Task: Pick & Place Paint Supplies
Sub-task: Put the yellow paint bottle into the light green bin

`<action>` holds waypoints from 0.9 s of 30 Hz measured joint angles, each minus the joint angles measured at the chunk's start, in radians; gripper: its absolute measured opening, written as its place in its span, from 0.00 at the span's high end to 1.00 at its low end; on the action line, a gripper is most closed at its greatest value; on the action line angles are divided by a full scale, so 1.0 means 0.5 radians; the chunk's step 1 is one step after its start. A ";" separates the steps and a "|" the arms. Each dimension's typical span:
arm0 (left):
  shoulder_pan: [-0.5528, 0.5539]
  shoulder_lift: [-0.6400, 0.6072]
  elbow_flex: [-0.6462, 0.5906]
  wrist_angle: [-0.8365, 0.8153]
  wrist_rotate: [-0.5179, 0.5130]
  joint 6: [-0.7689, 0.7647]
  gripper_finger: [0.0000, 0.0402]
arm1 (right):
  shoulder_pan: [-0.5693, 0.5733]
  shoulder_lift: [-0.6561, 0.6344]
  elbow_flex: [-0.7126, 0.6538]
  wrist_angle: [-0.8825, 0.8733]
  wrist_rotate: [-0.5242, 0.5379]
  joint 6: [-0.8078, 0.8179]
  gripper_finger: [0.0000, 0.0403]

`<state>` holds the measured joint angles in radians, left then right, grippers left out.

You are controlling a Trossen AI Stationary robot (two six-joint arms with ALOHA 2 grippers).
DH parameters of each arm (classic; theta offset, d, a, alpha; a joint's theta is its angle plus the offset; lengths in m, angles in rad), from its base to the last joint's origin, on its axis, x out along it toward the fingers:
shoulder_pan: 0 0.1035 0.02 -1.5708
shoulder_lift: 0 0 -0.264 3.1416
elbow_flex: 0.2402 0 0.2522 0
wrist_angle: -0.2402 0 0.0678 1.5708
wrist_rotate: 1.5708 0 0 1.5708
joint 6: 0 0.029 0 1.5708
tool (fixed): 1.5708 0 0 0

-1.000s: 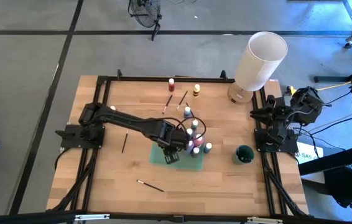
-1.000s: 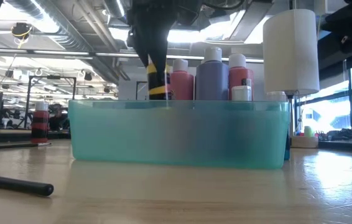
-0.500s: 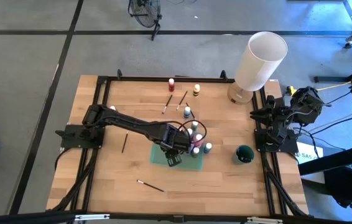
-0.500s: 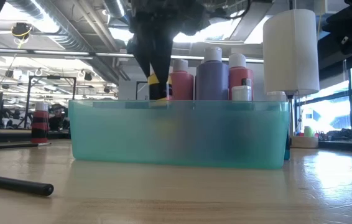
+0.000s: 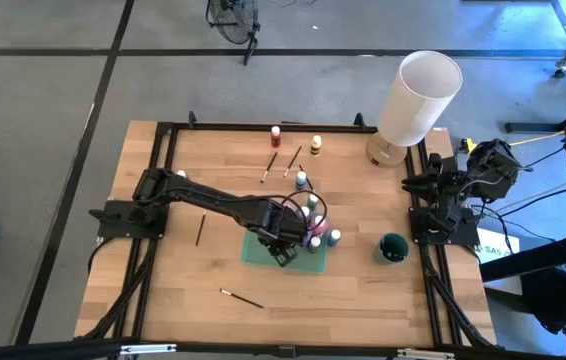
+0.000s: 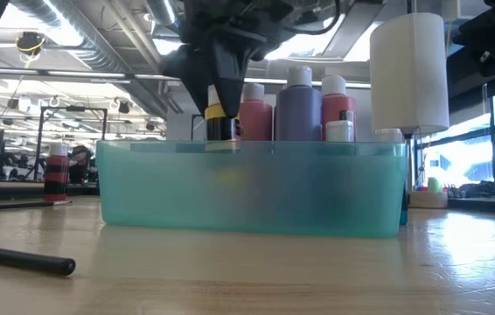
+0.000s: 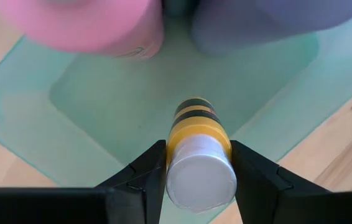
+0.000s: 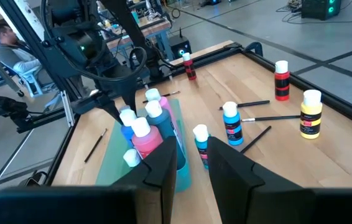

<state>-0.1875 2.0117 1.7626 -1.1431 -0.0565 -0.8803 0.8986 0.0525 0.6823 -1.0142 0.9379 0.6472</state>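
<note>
Left pincer [image 7: 198,163] was clenched on a yellow paint bottle [image 7: 199,158], white cap toward the wrist camera, hanging over the teal tray [image 5: 258,249] near counter [image 5: 203,280] centre. Compared with a second earlier, the low view showed the bottle [image 6: 219,122] lowered: its yellow-black body now sat at the tray rim rather than above it, and the arm had shifted slightly toward 5 o'clock in the high view. Judgement: placement not finished, bottle not yet released; could be repositioning for a free slot. Pink [image 6: 255,114] and purple [image 6: 298,107] bottles already stood in the tray. At 12 o'clock a red bottle [image 5: 275,133], another yellow bottle [image 5: 315,145] and brushes [image 5: 270,166] remained loose. Right pincer [image 8: 191,163] was parked at 3 o'clock, fingers apart, empty.
</note>
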 joint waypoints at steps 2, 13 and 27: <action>-0.002 0.000 0.000 0.000 -0.014 -0.061 0.64 | 0.000 0.000 0.000 0.000 0.000 0.000 0.77; -0.011 0.002 -0.092 0.009 -0.029 -0.340 0.64 | -0.001 0.000 0.000 0.000 -0.001 0.000 0.77; -0.021 0.064 -0.112 -0.032 -0.087 -0.491 0.64 | -0.001 0.000 0.000 -0.001 -0.001 0.000 0.77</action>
<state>-0.1982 2.0437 1.7065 -1.1589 -0.1000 -1.1260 0.8982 0.0525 0.6823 -1.0145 0.9375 0.6472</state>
